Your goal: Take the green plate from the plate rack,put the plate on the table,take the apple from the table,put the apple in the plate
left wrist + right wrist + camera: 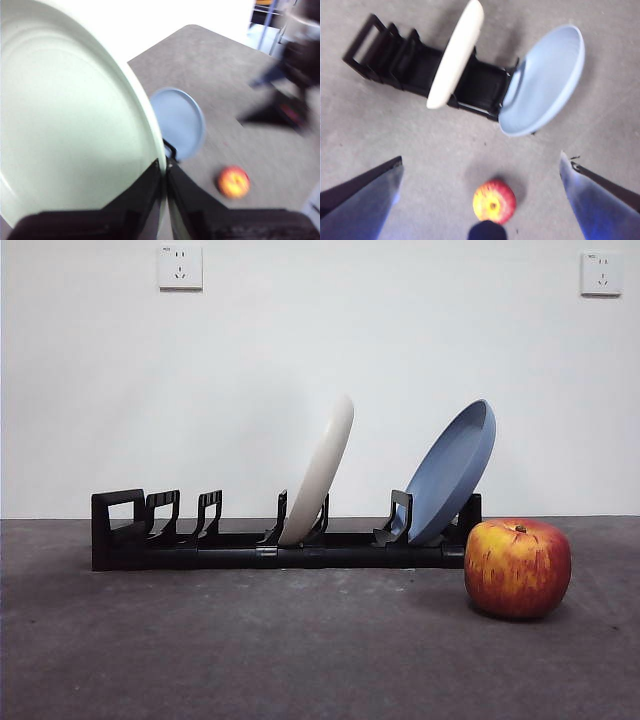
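Already your left gripper (165, 167) has its jaws pinched on the rim of the green plate (70, 125), which fills most of its wrist view, lifted well clear of the table (240, 150). Beyond that gripper you can see the blue plate (180, 122) and, farther off, the apple (233, 182). Your right gripper (482, 200) hangs with jaws spread wide, the apple (493, 201) on the table between them; beyond it the plate rack (415, 65) holds the cream-white plate (455, 55) and the blue plate.
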`<state>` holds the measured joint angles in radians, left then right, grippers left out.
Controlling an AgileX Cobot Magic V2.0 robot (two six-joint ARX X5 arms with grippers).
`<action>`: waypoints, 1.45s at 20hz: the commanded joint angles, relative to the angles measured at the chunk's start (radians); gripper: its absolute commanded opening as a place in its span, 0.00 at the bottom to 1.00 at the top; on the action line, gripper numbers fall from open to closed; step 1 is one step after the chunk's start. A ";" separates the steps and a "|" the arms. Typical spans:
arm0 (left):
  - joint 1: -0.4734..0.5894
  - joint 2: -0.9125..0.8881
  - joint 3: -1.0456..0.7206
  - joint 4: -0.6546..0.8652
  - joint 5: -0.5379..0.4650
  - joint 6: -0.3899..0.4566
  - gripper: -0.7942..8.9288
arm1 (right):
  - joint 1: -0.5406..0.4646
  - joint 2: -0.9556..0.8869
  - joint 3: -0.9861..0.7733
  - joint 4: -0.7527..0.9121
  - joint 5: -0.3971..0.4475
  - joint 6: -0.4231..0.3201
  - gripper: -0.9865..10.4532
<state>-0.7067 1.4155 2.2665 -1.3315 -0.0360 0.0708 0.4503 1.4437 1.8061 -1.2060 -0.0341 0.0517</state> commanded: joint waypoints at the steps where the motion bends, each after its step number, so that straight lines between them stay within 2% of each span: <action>1: -0.065 -0.174 -0.240 -0.003 -0.028 -0.046 0.07 | 0.000 0.005 0.003 -0.013 0.002 -0.008 0.63; 5: -0.146 -0.425 -0.690 -0.002 -0.118 -0.224 0.07 | 0.000 0.005 0.003 -0.032 0.001 -0.006 0.63; 8: -0.182 -0.500 -1.005 0.045 -0.193 -0.350 0.07 | 0.000 0.005 0.003 -0.039 0.001 -0.003 0.63; 10: -0.206 -0.495 -1.186 0.180 -0.200 -0.386 0.07 | 0.000 0.005 0.003 -0.047 0.001 0.000 0.63; 12: -0.230 -0.446 -1.322 0.380 -0.199 -0.393 0.07 | 0.000 0.005 0.003 -0.053 0.001 0.001 0.63; 14: -0.241 -0.346 -1.369 0.525 -0.201 -0.388 0.07 | 0.001 0.005 0.003 -0.054 0.001 0.008 0.63; 17: -0.241 -0.165 -1.365 0.678 -0.201 -0.321 0.07 | 0.001 0.005 0.003 -0.057 0.001 0.011 0.63; 19: -0.245 -0.062 -1.361 0.754 -0.197 -0.308 0.07 | 0.001 0.005 0.003 -0.058 0.001 0.018 0.63; 24: -0.250 0.119 -1.353 0.823 -0.192 -0.305 0.07 | 0.001 0.005 0.003 -0.058 0.001 0.019 0.63; 29: -0.251 0.207 -1.353 0.826 -0.135 -0.302 0.07 | 0.001 0.005 0.003 -0.058 0.001 0.019 0.63</action>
<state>-0.9569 1.6012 0.9268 -0.4984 -0.2134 -0.1978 0.4503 1.4437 1.8061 -1.2644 -0.0334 0.0608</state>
